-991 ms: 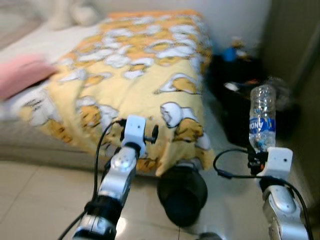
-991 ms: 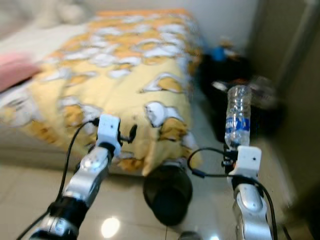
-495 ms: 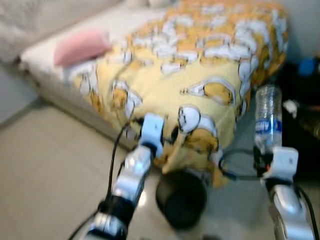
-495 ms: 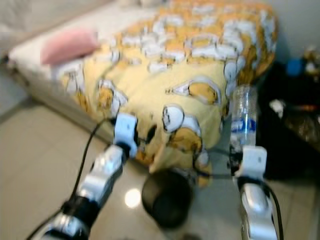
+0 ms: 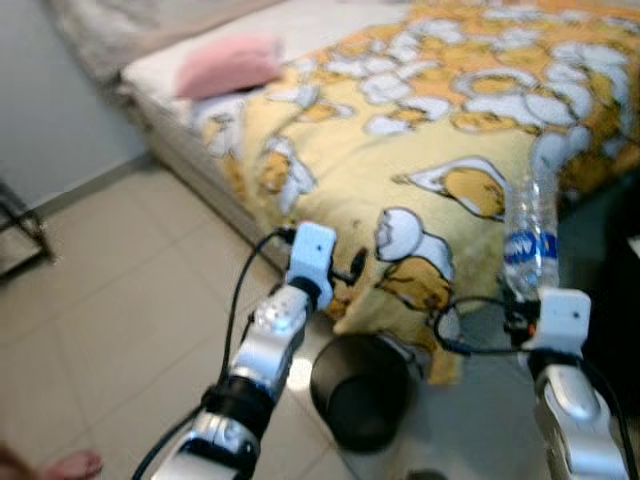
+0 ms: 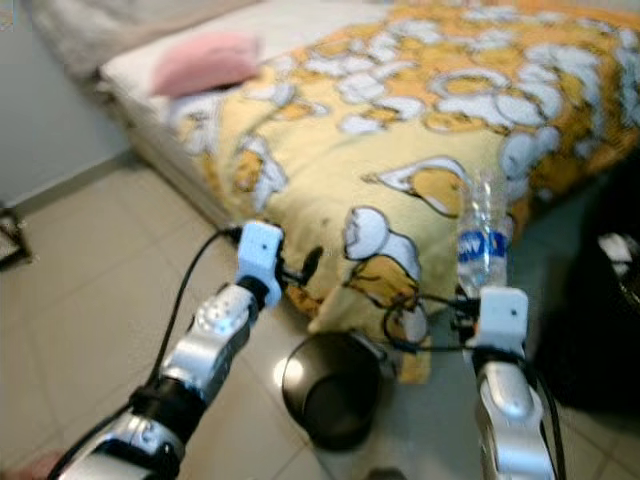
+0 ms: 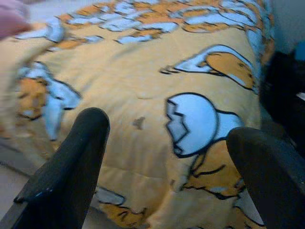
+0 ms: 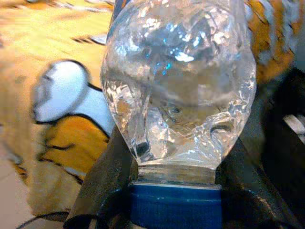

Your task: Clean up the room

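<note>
Swinging leftward, the head camera now shows more floor (image 5: 110, 300) beside the bed (image 5: 200, 150). Right end effector (image 8: 171, 191) still grips an upside-down plastic water bottle (image 5: 527, 235) by its blue-capped neck, beside the yellow blanket (image 5: 440, 130), above-right of the black bin (image 5: 362, 390). Left end effector (image 7: 162, 157) gapes wide.

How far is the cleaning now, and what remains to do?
Done: the plastic bottle is picked up, cap end down, in the right gripper. In hand: carrying it near the black bin on the floor beside the bed. Left: dropping it in. The left gripper is open and holds nothing.
</note>
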### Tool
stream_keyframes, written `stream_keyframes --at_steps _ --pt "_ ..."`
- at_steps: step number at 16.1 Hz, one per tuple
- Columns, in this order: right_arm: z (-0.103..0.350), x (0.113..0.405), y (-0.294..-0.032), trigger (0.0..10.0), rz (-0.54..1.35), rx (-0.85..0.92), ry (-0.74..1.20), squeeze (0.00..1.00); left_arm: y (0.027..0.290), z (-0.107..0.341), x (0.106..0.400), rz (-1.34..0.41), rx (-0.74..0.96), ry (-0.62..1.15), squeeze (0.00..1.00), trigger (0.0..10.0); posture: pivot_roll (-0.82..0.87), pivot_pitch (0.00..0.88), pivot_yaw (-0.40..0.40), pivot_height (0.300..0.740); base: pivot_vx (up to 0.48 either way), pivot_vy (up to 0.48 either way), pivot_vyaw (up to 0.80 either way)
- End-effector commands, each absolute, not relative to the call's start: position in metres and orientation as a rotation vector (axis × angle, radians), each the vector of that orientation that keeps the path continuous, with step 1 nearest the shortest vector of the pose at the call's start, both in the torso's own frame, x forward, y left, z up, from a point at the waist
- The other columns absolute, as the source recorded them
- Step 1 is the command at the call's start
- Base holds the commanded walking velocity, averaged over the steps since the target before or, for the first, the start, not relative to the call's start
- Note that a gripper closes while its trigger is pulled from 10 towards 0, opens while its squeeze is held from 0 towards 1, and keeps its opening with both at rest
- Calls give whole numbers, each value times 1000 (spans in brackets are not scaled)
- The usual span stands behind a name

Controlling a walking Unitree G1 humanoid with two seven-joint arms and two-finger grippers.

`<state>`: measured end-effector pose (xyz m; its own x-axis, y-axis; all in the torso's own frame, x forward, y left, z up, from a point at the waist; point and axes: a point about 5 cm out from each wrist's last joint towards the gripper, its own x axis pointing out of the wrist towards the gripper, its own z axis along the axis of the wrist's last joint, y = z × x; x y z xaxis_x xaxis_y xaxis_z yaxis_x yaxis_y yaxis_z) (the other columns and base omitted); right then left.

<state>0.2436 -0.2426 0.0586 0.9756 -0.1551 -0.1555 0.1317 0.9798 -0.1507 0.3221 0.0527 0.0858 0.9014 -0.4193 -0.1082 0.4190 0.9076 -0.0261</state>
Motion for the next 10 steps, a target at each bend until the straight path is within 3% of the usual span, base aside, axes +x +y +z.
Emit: stream_keyframes --at_steps 1,5,10 --pt "61 250 -233 0 -107 -149 149 0 59 78 320 -426 20 138 0 10000 -291 0 141 730 0 0 688" --pt "61 253 -233 0 -108 -142 151 0 57 76 320 -439 16 141 0 10000 -282 0 141 730 0 0 636" --pt "47 257 -234 0 -114 -149 198 0 30 74 314 -744 -29 221 0 10000 -271 0 145 730 0 0 0"
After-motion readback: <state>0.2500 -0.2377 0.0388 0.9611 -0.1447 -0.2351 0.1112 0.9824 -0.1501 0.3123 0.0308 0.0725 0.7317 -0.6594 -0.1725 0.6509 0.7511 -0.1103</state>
